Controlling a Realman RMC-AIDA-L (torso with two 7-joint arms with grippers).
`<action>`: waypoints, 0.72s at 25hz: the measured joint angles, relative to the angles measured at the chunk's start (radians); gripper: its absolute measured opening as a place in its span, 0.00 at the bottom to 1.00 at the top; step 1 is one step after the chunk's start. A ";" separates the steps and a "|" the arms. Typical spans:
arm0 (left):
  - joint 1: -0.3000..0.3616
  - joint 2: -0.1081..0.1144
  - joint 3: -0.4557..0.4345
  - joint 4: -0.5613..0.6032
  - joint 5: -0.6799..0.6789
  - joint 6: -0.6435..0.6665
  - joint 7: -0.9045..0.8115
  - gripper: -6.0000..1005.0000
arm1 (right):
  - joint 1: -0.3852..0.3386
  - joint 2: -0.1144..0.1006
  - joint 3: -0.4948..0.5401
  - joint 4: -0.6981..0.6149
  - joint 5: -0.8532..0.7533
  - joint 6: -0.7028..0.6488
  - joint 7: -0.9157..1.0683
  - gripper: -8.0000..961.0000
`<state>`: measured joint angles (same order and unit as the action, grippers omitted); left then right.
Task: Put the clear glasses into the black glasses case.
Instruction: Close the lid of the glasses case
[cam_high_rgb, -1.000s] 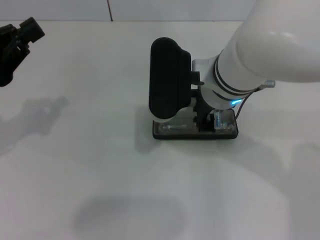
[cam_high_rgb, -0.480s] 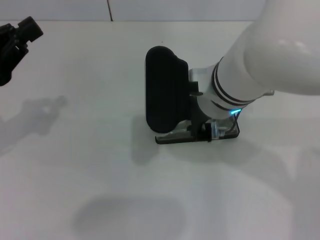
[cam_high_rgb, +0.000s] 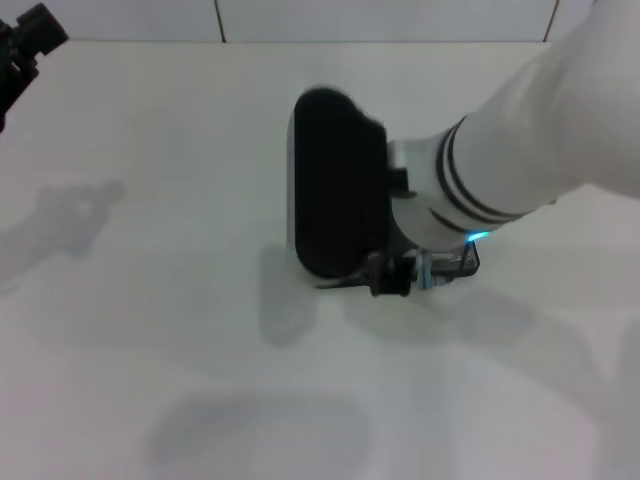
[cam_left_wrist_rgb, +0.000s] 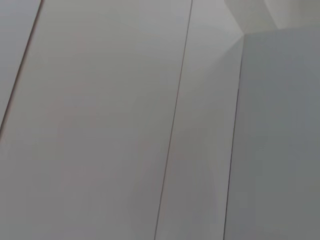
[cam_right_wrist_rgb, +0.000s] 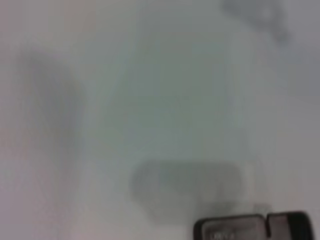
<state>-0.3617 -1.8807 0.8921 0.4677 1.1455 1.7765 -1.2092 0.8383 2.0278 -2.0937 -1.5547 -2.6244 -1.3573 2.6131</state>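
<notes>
The black glasses case (cam_high_rgb: 474, 262) lies mid-table under my right arm. Only its right corner and a thin front edge show. A tall black rounded slab (cam_high_rgb: 335, 185) stands in front of the right wrist and covers the rest of the case. I cannot tell whether the slab is the case's lid or part of the arm. The clear glasses are hidden behind the slab and the arm. My right gripper (cam_high_rgb: 390, 280) is low at the case's front edge. My left gripper (cam_high_rgb: 25, 45) hangs at the table's far left corner, away from the case.
White table top (cam_high_rgb: 150, 330) all around, with soft shadows left of the case and near the front. The right wrist view shows the blurred table and a dark block (cam_right_wrist_rgb: 230, 231) at its edge. The left wrist view shows only pale wall panels.
The right arm and the black slab have grown larger and shifted slightly towards the front, covering most of the case's base. The left gripper has drawn back towards the far left corner.
</notes>
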 joint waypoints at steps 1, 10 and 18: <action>-0.008 0.001 0.000 0.001 0.001 -0.004 -0.006 0.07 | -0.017 0.000 0.019 -0.030 0.001 -0.004 -0.008 0.18; -0.040 0.003 0.001 0.002 0.001 -0.007 -0.033 0.07 | -0.249 -0.001 0.205 -0.294 0.084 0.069 -0.105 0.18; -0.074 -0.016 0.005 0.002 0.029 -0.009 -0.052 0.08 | -0.507 -0.003 0.712 -0.299 0.572 0.095 -0.346 0.18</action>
<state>-0.4358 -1.8962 0.8975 0.4697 1.1745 1.7675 -1.2613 0.3311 2.0244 -1.3819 -1.8539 -2.0526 -1.2619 2.2674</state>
